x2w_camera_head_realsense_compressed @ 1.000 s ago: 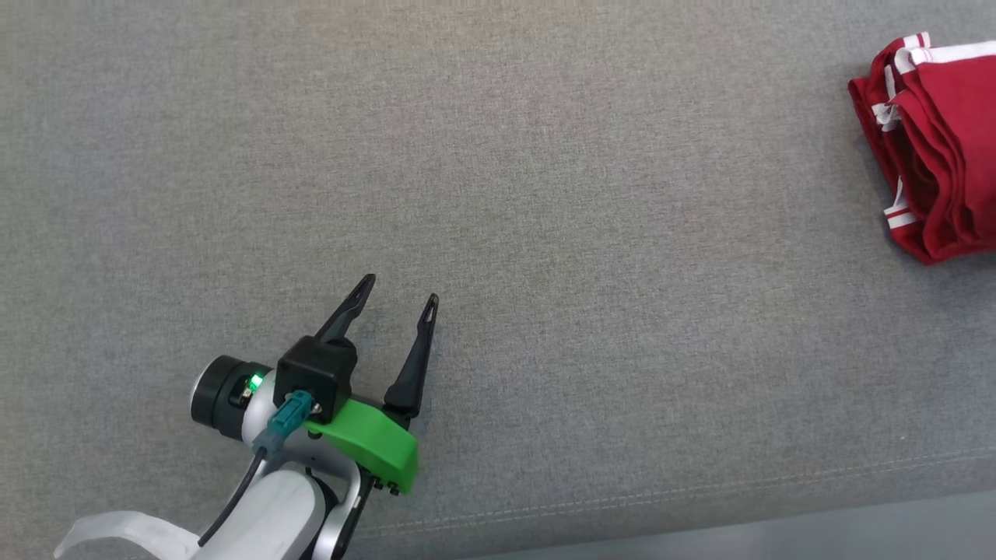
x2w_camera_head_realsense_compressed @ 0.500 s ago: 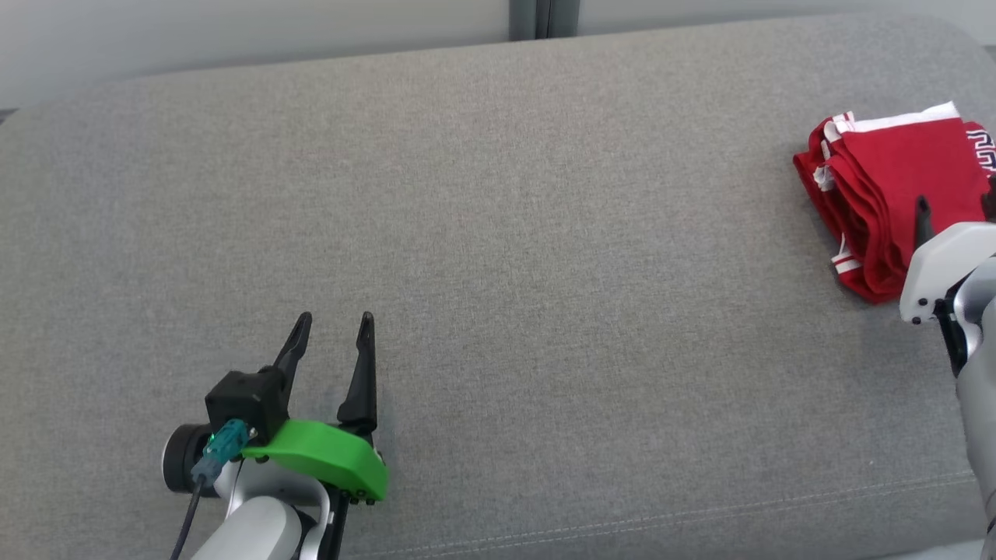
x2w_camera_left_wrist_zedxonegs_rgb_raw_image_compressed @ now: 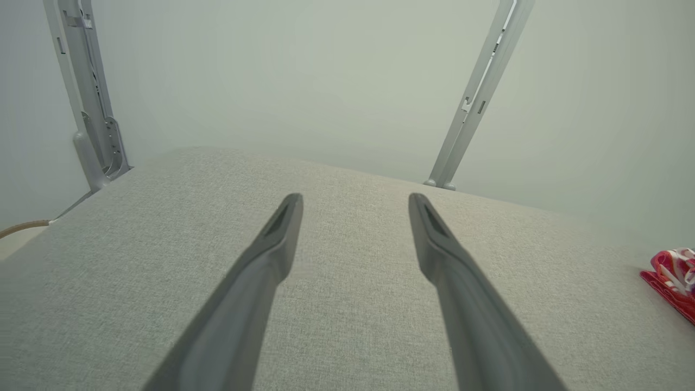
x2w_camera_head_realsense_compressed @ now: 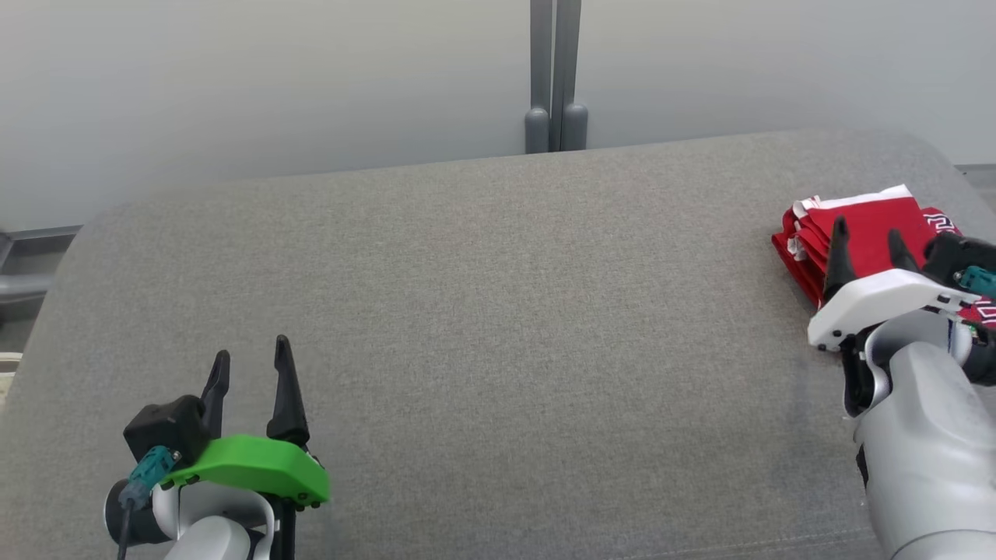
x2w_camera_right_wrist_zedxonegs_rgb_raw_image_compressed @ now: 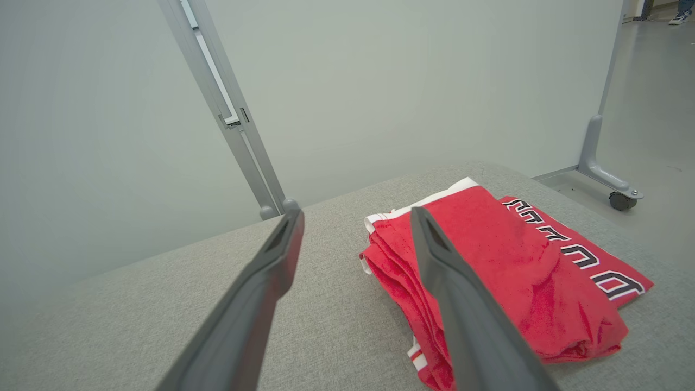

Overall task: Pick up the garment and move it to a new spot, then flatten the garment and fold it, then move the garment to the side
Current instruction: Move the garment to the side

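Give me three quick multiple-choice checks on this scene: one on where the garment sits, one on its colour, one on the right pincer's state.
1. Where on the grey cushion does the folded garment lie?
A) at the robot's right end
B) in the middle
C) at the robot's left end

2. What is the garment's main colour?
A) blue
B) green
C) red

3. What state is the right pincer in?
A) shut on the garment
B) open, gripping nothing
C) shut on nothing

Answers:
1 A: the head view shows it near the cushion's right end.
2 C: it is red cloth with white trim and black lettering.
3 B: in the right wrist view its fingers stand well apart and grip nothing.
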Controlling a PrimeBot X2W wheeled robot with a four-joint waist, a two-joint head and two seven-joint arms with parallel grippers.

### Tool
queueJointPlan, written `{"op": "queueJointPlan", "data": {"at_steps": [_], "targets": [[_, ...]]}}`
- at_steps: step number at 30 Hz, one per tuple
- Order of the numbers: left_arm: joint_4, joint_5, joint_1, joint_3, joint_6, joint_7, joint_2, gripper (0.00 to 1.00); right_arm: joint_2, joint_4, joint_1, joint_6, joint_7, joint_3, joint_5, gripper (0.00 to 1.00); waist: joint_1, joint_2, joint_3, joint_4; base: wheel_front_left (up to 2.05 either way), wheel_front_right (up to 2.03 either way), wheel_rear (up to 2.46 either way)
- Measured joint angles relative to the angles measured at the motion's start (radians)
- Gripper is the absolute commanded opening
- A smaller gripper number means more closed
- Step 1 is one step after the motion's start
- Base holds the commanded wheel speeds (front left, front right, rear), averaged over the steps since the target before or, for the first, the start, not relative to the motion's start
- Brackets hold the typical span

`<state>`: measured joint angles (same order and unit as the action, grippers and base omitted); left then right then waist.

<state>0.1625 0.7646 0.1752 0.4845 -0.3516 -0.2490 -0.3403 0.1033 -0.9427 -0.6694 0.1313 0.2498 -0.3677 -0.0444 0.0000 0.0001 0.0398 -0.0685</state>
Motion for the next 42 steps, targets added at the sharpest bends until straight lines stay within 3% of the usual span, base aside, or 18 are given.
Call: {"op": "queueJointPlan", "data": {"at_steps": [13, 17, 26, 33, 42], "targets": [[0.065, 0.008, -0.062, -0.047, 0.012, -0.008, -0.051, 1.00, -0.052, 0.346, 0.302, 0.000, 0.008, 0.287, -0.181, 1.00, 0.0000, 0.0000, 0.048, 0.057, 0.00, 0.00, 0.00], [0.037, -0.007, -0.101, -0.097, 0.074, -0.011, -0.043, 1.00, -0.053, 0.455, 0.411, 0.000, 0.009, 0.362, -0.261, 1.00, 0.0000, 0.0000, 0.054, 0.071, 0.00, 0.00, 0.00], [-0.040, -0.155, -0.241, -0.263, 0.246, -0.012, 0.062, 1.00, -0.054, 0.611, 0.562, 0.000, 0.002, 0.424, -0.309, 1.00, 0.0000, 0.0000, 0.059, 0.089, 0.00, 0.00, 0.00], [-0.029, -0.277, -0.310, -0.332, 0.314, -0.013, 0.124, 1.00, -0.053, 0.687, 0.657, 0.000, -0.006, 0.417, -0.213, 1.00, 0.0000, 0.0000, 0.054, 0.098, 0.00, 0.00, 0.00], [-0.007, -0.350, -0.348, -0.375, 0.348, -0.013, 0.167, 1.00, -0.053, 0.701, 0.712, 0.000, -0.009, 0.394, -0.177, 1.00, 0.0000, 0.0000, 0.050, 0.096, 0.00, 0.00, 0.00]]}}
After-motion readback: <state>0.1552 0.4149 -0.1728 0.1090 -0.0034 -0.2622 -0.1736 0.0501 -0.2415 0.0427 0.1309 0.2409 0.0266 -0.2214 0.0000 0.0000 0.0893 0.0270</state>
